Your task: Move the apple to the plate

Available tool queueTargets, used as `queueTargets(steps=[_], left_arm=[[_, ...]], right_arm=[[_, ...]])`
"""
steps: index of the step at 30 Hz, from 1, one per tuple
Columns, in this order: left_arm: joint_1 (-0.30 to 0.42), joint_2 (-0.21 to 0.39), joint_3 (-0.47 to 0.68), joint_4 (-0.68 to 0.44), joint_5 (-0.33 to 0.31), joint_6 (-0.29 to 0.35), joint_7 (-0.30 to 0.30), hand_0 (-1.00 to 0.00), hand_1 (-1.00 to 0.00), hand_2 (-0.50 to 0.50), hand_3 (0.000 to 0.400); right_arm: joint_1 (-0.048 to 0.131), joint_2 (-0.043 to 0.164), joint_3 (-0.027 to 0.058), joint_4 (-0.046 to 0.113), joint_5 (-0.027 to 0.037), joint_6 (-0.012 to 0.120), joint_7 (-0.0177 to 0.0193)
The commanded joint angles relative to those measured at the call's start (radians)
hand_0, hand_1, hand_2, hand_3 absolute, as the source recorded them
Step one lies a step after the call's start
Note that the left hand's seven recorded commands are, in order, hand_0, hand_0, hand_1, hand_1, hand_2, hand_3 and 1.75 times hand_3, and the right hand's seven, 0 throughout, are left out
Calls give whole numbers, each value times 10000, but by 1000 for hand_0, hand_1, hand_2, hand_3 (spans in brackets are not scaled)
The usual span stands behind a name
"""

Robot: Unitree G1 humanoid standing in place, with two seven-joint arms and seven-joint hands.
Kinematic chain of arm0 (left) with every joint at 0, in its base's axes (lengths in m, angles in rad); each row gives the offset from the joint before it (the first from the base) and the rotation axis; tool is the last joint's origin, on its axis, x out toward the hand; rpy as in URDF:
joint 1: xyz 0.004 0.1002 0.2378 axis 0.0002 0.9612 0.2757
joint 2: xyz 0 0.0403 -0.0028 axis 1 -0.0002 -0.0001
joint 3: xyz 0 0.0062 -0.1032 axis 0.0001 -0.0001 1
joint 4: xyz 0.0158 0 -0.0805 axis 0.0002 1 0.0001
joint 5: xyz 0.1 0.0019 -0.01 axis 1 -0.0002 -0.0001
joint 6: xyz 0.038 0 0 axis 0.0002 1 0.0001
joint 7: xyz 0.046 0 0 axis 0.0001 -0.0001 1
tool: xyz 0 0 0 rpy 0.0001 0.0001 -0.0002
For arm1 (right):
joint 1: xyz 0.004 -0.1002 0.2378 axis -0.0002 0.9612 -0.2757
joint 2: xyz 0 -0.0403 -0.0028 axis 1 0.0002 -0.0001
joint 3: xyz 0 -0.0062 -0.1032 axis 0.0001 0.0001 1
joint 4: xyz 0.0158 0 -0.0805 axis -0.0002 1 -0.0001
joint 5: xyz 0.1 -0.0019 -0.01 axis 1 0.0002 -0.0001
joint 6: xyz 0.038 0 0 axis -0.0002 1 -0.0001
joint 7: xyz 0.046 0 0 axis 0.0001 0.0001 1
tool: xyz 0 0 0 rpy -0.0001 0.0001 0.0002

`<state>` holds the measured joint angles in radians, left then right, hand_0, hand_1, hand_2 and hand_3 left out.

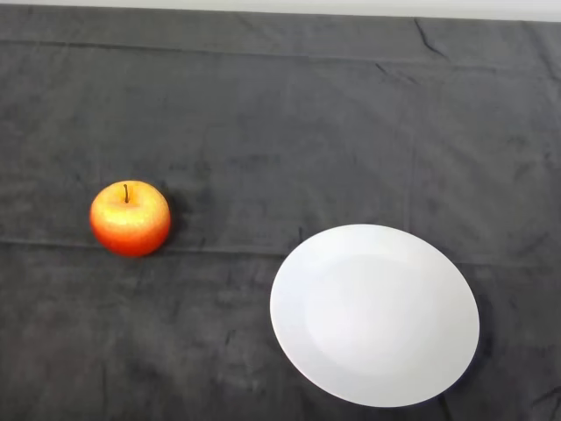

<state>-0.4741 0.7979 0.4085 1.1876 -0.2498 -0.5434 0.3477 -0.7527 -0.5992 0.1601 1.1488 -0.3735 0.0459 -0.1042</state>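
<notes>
A red and yellow apple (130,217) with a dark stem stands upright on the dark cloth at the left of the head view. A white round plate (375,314) lies on the cloth at the lower right, with nothing on it. The apple and the plate are well apart, the plate to the right of the apple and nearer to me.
The dark cloth (280,132) covers the whole table and has a few creases, one running across just below the apple. The table's far edge (280,10) shows as a light strip at the top.
</notes>
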Motion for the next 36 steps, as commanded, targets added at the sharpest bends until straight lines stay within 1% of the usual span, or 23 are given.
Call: queueTargets(steps=[1,6,11,16,25,36], left_arm=[[-487,-176,-152,-414,259,76,-59,0,0,0,0],[-790,-400,-405,-538,431,-195,-645,0,0,0,0],[-837,-556,-677,-595,654,-563,-1310,0,0,0,0],[-886,-653,-1021,-589,998,-819,-1803,0,0,0,0],[-955,-775,-1596,-503,1620,-1124,-2457,0,0,0,0],[-1324,-968,-2140,-383,2224,-1195,-2915,0,0,0,0]], right_arm=[[232,-66,-78,219,60,-21,11],[235,-66,-78,213,61,-18,12],[239,-67,-79,206,62,-16,13],[242,-67,-79,199,63,-13,13],[248,-68,-81,187,65,-7,15],[252,-68,-81,178,66,-2,17]])
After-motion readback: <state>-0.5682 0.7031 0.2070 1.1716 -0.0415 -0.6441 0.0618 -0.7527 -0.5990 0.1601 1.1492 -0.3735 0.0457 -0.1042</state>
